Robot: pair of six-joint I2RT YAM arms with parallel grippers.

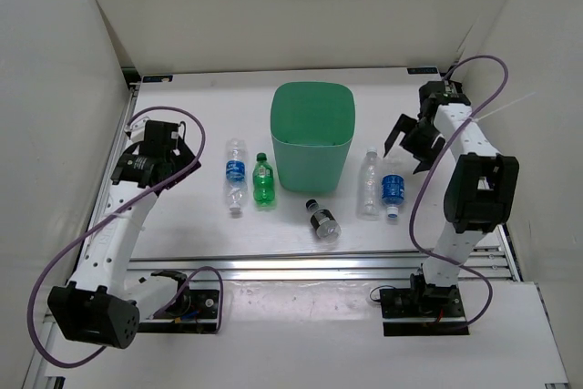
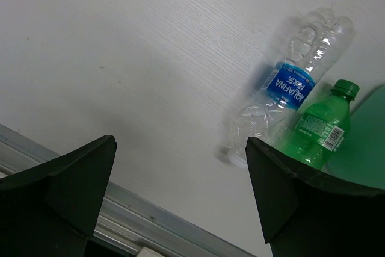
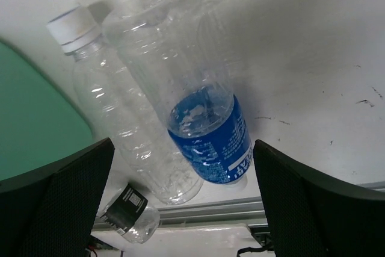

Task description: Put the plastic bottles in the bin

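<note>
The mint-green bin (image 1: 311, 138) stands at the middle back of the table. Left of it lie a clear bottle with a blue label (image 1: 236, 177) and a green bottle (image 1: 263, 179). A short bottle with a dark cap (image 1: 322, 220) lies in front of the bin. To the right lie a plain clear bottle with a white cap (image 1: 369, 181) and a second blue-label bottle (image 1: 393, 190). My left gripper (image 1: 187, 159) is open and empty, left of the left pair (image 2: 289, 85). My right gripper (image 1: 410, 150) is open and empty, above the right pair (image 3: 210, 139).
Aluminium rails (image 1: 301, 266) run along the table's front edge, near the arm bases. White walls close in the back and both sides. The bin's side shows at the edge of the left wrist view (image 2: 367, 142) and the right wrist view (image 3: 36, 112).
</note>
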